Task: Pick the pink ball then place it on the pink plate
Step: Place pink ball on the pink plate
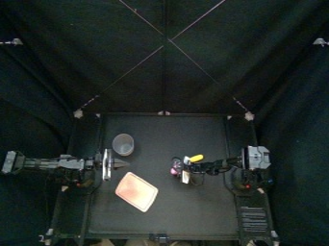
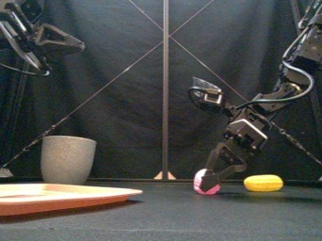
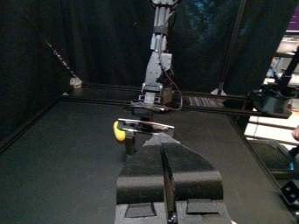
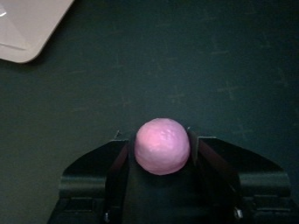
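While the left gripper (image 3: 167, 166) rests at the table's left, jaws together, your right gripper (image 2: 212, 179) has its jaws clamped on both sides of the pink ball (image 4: 163, 146), which sits on the table near a yellow toy (image 2: 262, 183). You are at the grasp. Next, lift it clear, carry it left to the pink plate (image 1: 138, 191) and release.

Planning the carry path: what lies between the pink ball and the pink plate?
Nothing: the right wrist view shows bare table between pink ball and pink plate.
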